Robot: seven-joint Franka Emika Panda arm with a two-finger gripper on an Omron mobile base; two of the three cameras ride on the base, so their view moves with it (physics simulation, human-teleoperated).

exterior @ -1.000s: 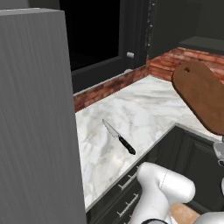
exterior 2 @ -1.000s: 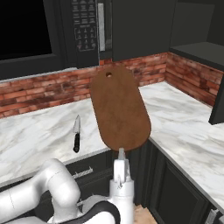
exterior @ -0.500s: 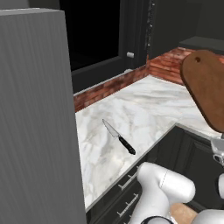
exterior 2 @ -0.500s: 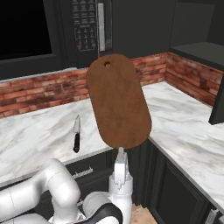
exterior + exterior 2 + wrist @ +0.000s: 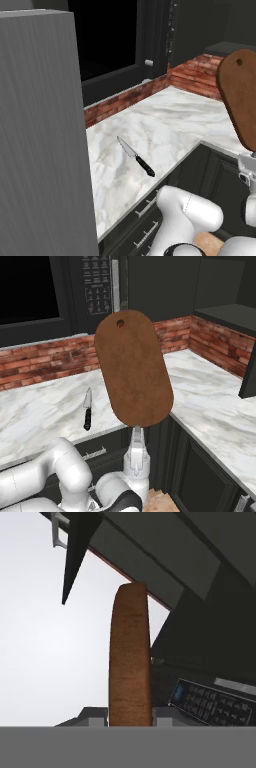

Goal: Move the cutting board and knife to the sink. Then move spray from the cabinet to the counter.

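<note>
Left base view: a white marble counter [image 5: 165, 125] veined in grey runs along a red brick backsplash [image 5: 125, 100] and turns a corner, with dark drawers [image 5: 150, 220] and metal handles beneath it. A tall grey panel [image 5: 40, 135] rises at the left. The knife [image 5: 136, 156] lies flat on the marble near the front edge, silver blade pointing toward the brick, black handle toward the drawers. At the right edge, the cutting board [image 5: 241, 97] stands raised in the air, its holed end uppermost, well apart from the knife.

Right base view: the black microwave [image 5: 60, 296] with its button panel hangs above the brick, and the counter wraps round to the right beneath dark cabinets [image 5: 220, 286]. The cutting board [image 5: 133, 370] is held upright and slightly tilted, clear of the marble, its broad face toward the camera. The gripper [image 5: 137, 430] is pinched on the board's lower edge from below. The knife [image 5: 88, 409] rests on the counter to the board's left, untouched and well apart from the gripper.

Hand view: the cutting board [image 5: 130, 657] appears edge-on, rising straight up from between the two finger tips [image 5: 92, 716], which press against its two faces. The microwave's button panel [image 5: 212, 704] lies at the lower right.
</note>
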